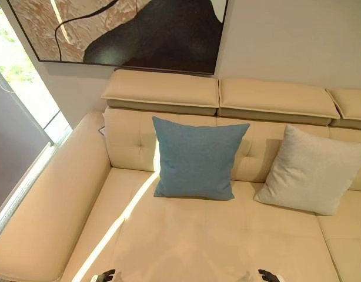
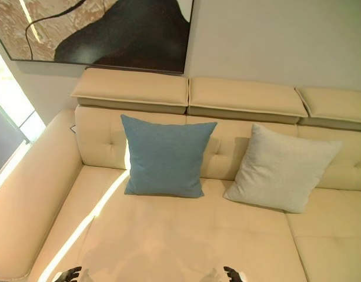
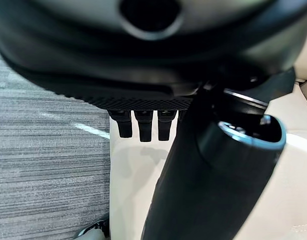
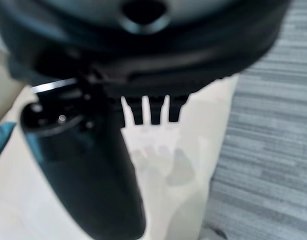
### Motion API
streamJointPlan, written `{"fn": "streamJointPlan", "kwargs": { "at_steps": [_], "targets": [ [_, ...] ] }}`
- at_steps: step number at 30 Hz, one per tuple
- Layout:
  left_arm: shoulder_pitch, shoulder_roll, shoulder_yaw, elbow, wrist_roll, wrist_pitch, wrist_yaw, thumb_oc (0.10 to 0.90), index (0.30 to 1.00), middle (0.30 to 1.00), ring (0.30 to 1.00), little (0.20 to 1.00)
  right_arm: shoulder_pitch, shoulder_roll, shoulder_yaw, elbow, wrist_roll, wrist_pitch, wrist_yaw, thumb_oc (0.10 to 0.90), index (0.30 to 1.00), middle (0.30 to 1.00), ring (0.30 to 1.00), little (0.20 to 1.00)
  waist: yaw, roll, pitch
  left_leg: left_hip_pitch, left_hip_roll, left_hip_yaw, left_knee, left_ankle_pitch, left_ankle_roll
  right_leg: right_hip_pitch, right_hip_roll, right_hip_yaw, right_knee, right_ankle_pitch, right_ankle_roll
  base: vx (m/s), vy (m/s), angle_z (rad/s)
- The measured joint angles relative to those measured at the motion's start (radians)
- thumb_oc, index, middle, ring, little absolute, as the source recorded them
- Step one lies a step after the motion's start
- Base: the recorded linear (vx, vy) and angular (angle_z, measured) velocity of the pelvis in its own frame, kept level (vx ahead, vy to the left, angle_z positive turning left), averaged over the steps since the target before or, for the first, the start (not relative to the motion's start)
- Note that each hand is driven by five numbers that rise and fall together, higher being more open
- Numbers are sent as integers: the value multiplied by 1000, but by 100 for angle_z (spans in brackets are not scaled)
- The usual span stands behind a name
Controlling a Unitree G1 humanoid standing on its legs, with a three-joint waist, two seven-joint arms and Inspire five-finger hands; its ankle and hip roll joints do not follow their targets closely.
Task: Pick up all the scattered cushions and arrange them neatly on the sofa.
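Note:
A blue cushion [image 1: 196, 158] stands upright against the backrest of the cream sofa [image 1: 186, 235], near the middle. A light grey cushion [image 1: 313, 170] leans against the backrest to its right, a small gap between them. My left hand [image 1: 105, 275] and right hand [image 1: 268, 275] show at the lower edge of the eye views, well above the seat's front. In the left wrist view my left hand [image 3: 141, 125] has straight fingers over the seat and holds nothing. My right hand [image 4: 151, 110] in its own wrist view is likewise open and empty.
The sofa's left armrest [image 1: 45, 205] runs along a window [image 1: 24, 88]. A large framed painting [image 1: 127, 29] hangs on the wall above the headrests [image 1: 163, 91]. Grey striped carpet [image 3: 43, 165] lies in front of the sofa's edge.

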Motion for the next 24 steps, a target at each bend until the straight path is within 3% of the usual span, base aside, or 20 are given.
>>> {"fn": "streamJointPlan", "kwargs": {
  "at_steps": [4, 7, 8, 9, 10, 11, 12, 13, 14, 17, 21, 22, 24],
  "targets": [
    [-9, -8, -21, 13, 8, 0, 9, 800, 900, 900, 900, 900, -19, -2, 0, 0, 0, 1, -2, 800, 900, 900, 900, 900, 4, 10, 10, -15, 1, -12, 13, 14, -8, -10, 3, -5, 1, -1, -2, -224, -38, 8],
    [-48, -32, -38, 42, 9, 0, 15, 800, 900, 900, 900, 900, -61, -6, 5, 0, -1, 2, -4, 800, 900, 900, 900, 900, 5, 23, 50, -51, -2, -32, 69, 4, -8, -15, 4, -5, 0, -2, -21, -187, 4, 10],
    [-55, -43, -37, 53, 9, 0, 16, 800, 900, 900, 900, 900, -75, -8, 5, 0, -1, 1, -4, 800, 900, 900, 900, 900, 5, 29, 58, -55, 2, -36, 68, 10, -30, -19, 11, -9, 1, 1, -31, -201, 46, 5],
    [-58, -45, -37, 54, 9, 0, 17, 800, 900, 900, 900, 900, -80, -7, 5, -1, -1, 0, -4, 800, 900, 900, 900, 900, 4, 29, 58, -52, 3, -42, 45, 14, -75, -25, 12, -15, 0, 6, -50, -97, 59, 18],
    [-74, -41, -34, 51, 9, 0, 16, 800, 900, 900, 900, 900, -90, -2, 6, -1, -1, -1, -5, 800, 900, 900, 900, 900, -4, 7, 67, -53, -4, -42, 37, -19, -126, -39, -18, -36, -1, 17, -81, -71, 67, 19],
    [-84, -42, -22, 53, 7, 1, 19, 800, 900, 900, 900, 900, -100, 2, 7, 4, -1, 1, -5, 800, 900, 900, 900, 900, 1, -15, 81, -69, -20, -35, 122, -64, -86, -36, -40, -32, 0, 20, -85, -91, 80, 9],
    [-84, -37, -4, 52, 7, 0, 25, 800, 900, 900, 900, 900, -99, 6, 7, 6, -3, -1, -5, 800, 900, 900, 900, 900, -1, -45, 84, -68, -49, -16, 276, -144, -33, -30, -74, -31, 3, 25, -86, -111, 85, -2],
    [-82, -40, 1, 57, 8, 1, 27, 800, 900, 900, 900, 900, -94, -1, 6, 5, -3, -4, -6, 800, 900, 900, 900, 900, -13, -43, 82, -40, -49, -16, 323, -172, -25, -19, -76, -32, 9, 23, -83, -160, 104, 5],
    [-80, -53, 0, 77, 8, 1, 26, 800, 900, 900, 900, 900, -86, -16, 0, 27, -3, -3, -7, 800, 900, 900, 900, 900, -30, -7, 63, 14, -29, -21, 327, -191, -29, -12, -62, -42, 15, 27, -64, -172, 115, 24],
    [-104, -54, -31, 71, 8, -1, 26, 800, 900, 900, 900, 900, -90, -9, -11, 64, -2, 3, -7, 800, 900, 900, 900, 900, -60, 19, 50, 75, -28, -22, 187, -177, -25, -28, -53, -67, 40, 14, -35, -150, 101, 29],
    [-153, -46, -77, 62, 9, -3, 35, 800, 900, 900, 900, 900, -106, 45, -10, 119, -3, 6, -4, 800, 900, 900, 900, 900, -78, -5, 60, 93, -34, -38, 81, -168, -8, -70, -60, -88, 75, 16, -9, -247, 149, 15],
    [-154, -47, -76, 55, 10, -2, 40, 800, 900, 900, 900, 900, -107, 54, -8, 133, -3, 4, -10, 800, 900, 900, 900, 900, -75, -25, 56, 77, -44, -41, 92, -168, -8, -87, -77, -86, 87, 19, -5, -372, 200, -8],
    [-156, -47, -75, 47, 13, -3, 41, 800, 900, 900, 900, 900, -123, 63, 10, 151, -9, 10, -8, 800, 900, 900, 900, 900, -69, -39, 62, 68, -55, -49, 87, -162, 2, -115, -83, -80, 101, 20, 5, -241, 80, -7]
  ]
}}
